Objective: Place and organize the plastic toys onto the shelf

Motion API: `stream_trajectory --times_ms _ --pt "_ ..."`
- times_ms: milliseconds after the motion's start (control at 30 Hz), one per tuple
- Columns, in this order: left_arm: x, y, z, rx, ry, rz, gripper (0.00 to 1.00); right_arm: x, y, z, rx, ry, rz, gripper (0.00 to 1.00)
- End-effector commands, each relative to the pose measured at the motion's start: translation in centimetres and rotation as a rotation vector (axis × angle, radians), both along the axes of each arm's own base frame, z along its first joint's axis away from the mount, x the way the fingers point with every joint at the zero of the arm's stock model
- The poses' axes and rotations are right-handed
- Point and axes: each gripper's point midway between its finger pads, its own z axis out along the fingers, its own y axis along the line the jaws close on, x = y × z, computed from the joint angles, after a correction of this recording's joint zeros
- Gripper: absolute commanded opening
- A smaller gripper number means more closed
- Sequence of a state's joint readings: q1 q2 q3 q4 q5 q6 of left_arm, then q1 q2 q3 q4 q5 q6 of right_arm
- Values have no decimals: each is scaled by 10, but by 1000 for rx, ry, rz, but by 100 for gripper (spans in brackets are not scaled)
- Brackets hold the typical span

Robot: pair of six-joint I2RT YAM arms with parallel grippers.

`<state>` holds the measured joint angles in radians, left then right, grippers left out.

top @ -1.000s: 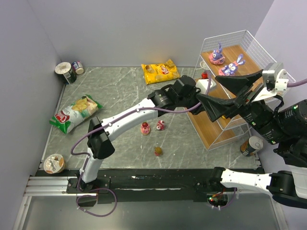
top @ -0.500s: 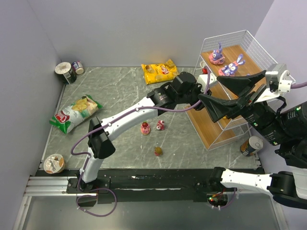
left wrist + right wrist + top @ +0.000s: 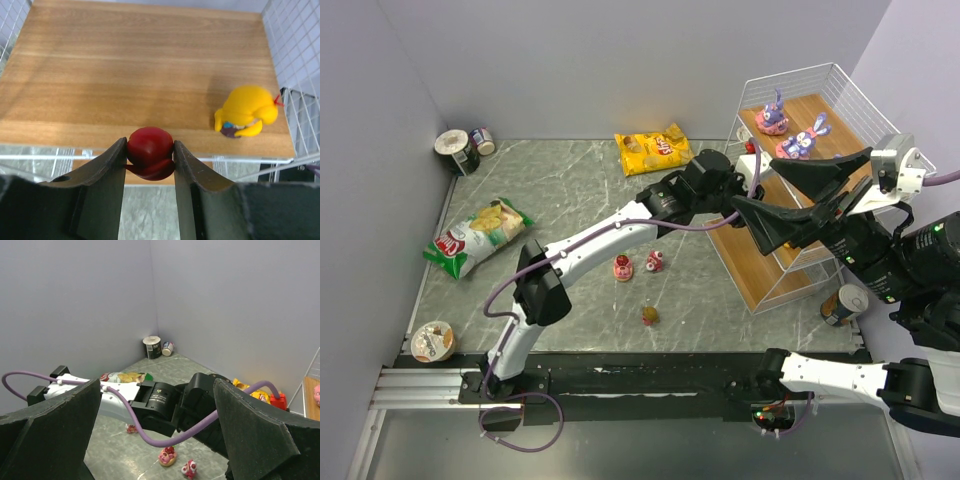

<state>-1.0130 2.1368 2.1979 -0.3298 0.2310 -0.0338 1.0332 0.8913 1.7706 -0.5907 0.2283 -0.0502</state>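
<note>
Left claw [image 3: 149, 146] pinches red cherry toy [image 3: 150, 152] at the shelf board [image 3: 125, 75]; I'd carry it inward, then release

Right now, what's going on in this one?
The left claw grips a red toy at the front edge of a board of the shelf. A yellow toy already sits on that board, toward its right end. Two bunnies stand on the top board. The right claw hangs open beside the shelf, holding nothing. Three more toys lie on the table.
</note>
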Motion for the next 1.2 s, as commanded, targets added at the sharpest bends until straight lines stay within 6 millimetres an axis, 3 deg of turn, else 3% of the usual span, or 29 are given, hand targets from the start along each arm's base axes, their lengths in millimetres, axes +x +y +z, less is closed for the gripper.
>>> stream_trajectory --times_ms 0,1167 --pt "0 -8 38 -103 -55 -35 11 1 -5 8 33 -20 -19 100" --pt "11 -18 12 -65 -45 -60 35 2 -7 8 29 -31 -29 100"
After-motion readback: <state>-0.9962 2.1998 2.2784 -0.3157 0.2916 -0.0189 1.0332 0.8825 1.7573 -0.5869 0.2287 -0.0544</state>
